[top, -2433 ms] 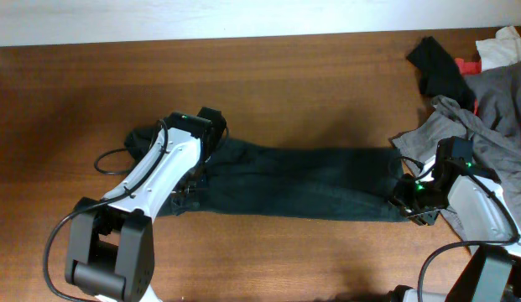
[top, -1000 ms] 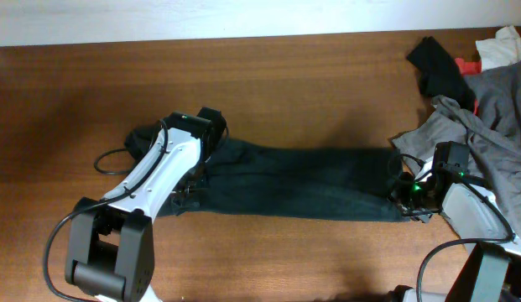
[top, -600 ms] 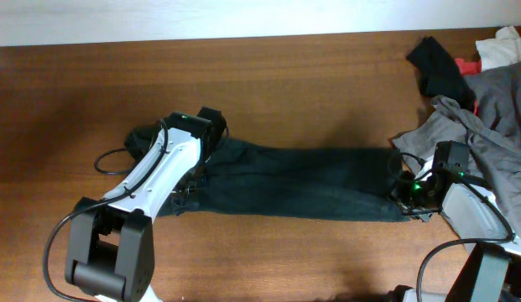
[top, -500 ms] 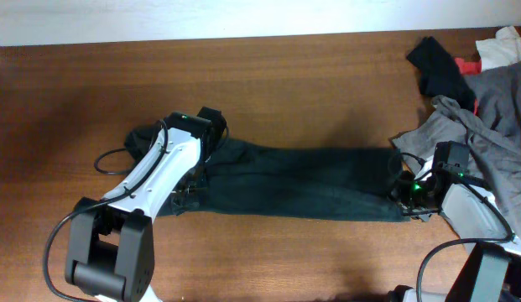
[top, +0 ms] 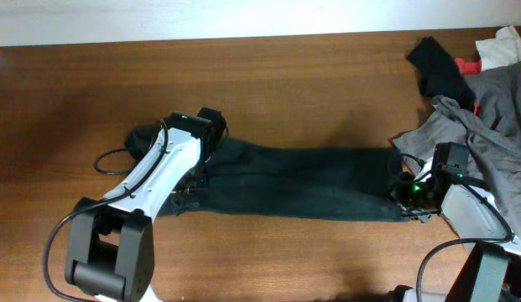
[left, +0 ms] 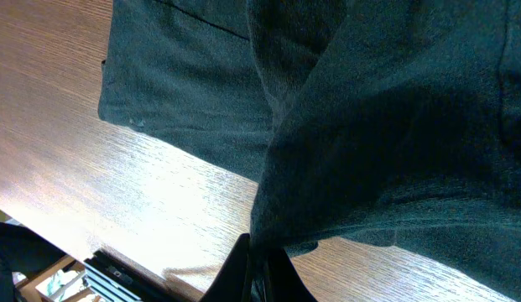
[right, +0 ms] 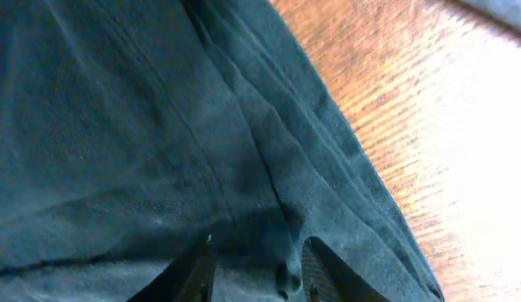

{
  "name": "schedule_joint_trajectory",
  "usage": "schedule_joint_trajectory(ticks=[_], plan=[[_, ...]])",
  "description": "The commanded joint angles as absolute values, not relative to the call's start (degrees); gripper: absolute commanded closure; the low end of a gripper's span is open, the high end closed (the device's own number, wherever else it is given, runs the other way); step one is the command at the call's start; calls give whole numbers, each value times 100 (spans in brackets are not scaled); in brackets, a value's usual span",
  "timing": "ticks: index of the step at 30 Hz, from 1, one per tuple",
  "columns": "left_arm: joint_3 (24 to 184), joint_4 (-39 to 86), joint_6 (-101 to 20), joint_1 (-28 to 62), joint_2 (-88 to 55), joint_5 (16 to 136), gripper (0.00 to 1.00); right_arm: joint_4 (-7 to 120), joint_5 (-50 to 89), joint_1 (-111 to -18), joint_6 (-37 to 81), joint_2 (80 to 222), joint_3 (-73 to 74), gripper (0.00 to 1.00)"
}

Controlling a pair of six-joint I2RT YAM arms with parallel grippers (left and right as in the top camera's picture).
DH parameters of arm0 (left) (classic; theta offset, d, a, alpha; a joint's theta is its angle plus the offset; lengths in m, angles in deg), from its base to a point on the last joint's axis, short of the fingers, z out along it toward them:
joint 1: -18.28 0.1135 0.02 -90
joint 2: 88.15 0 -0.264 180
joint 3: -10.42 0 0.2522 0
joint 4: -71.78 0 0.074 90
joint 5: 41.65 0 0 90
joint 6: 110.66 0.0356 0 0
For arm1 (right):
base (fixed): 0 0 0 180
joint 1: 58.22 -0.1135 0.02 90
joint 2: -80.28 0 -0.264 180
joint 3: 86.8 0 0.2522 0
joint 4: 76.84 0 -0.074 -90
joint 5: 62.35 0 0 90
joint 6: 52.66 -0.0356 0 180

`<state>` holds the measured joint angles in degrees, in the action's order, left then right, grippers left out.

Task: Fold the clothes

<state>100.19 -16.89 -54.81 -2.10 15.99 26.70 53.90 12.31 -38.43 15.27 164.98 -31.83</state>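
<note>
From above, the clothes (top: 302, 180) lie in a long strip on the table (top: 268, 84), with an arm at each end, likely to pull them flat.

Left wrist: the left gripper (left: 258, 270) pinches the cloth tight.

Right wrist: the right gripper (right: 260, 273) has a fold between its fingers. It is closing but does not squeeze yet.

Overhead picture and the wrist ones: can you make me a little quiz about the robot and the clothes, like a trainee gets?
1. True or false: the dark garment lies stretched out long on the wooden table.
2. What is the left gripper pinching? A) the dark garment B) a towel C) nothing
3. Fill in: in the overhead view, the grey garment is heaped at the table's ____ edge.
Key: 1 true; 2 A; 3 right.
</note>
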Motion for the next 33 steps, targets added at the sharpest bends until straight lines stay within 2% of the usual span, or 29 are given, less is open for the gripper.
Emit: schedule_joint_trajectory(ticks=[1,9,17,23,33], plan=[[9997,-1698,-5555,-180,1501,2652,95,5357,1262,-3832,1516,16498,-3301,62],[9997,-1698,-5555,-180,1501,2654,95,5523,1262,-3832,1433,16498,-3417,63],[9997,-1698,-5555,-180,1501,2652,96,5661,1260,-3832,1440,16498,-3410,96],[9997,-1665,-5555,-180,1501,2654,95,5396,1258,-3832,1547,16496,-3058,96],[9997,-1632,-5553,-180,1501,2650,96,4109,1537,-3828,2109,16496,-1974,96]])
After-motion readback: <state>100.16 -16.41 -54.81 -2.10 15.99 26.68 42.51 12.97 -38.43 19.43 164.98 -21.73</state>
